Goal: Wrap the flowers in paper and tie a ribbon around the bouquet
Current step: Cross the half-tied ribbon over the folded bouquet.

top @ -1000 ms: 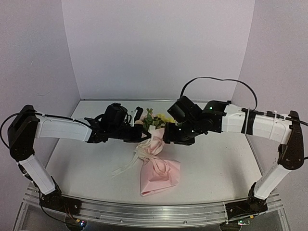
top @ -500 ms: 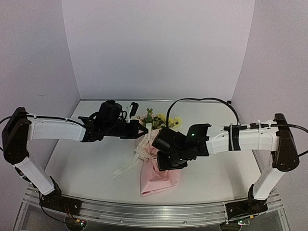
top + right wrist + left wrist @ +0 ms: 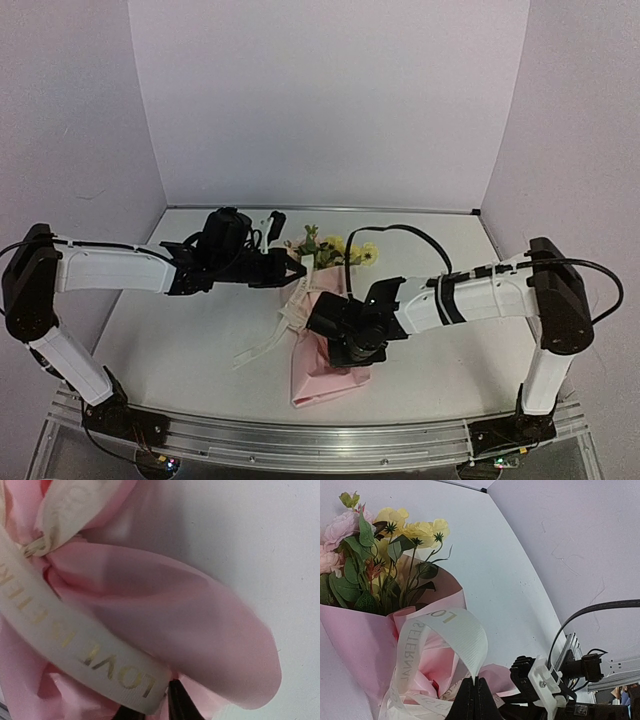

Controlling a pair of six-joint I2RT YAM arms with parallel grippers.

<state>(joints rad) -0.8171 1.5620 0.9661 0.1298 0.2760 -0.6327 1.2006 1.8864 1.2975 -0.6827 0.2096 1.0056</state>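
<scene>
- Your left fingers (image 3: 468,702) are pressed tight together and pinching the ribbon (image 3: 451,630). A cream loop with gold lettering rises straight out of the tips, arches over and curls back down to their left.
- The bouquet (image 3: 322,372) lies on the table (image 3: 170,340), just to the right of your left fingers and directly under your right ones.
- In the left wrist view, the flowers (image 3: 375,540) sit up and to the left of the left fingers. Pink and yellow blooms and green leaves spill out of the pink paper (image 3: 355,645).
- The flared tail of the paper points the other way, toward the arm bases, on the near side of your right fingers.
- Your right fingers (image 3: 179,705) hang low over the bouquet's gathered middle. Only their dark tips show, at the bottom edge of the right wrist view.
- The lettered band of ribbon runs down from the upper left and ends right between those two tips. They stand close on either side of it, but you can't tell from here whether they have actually clamped it.
- Just above the right tips a puffy fold of pink paper bulges out, with bare table beyond it.
- Loose ribbon tails trail across the table to the left of your right fingers.
</scene>
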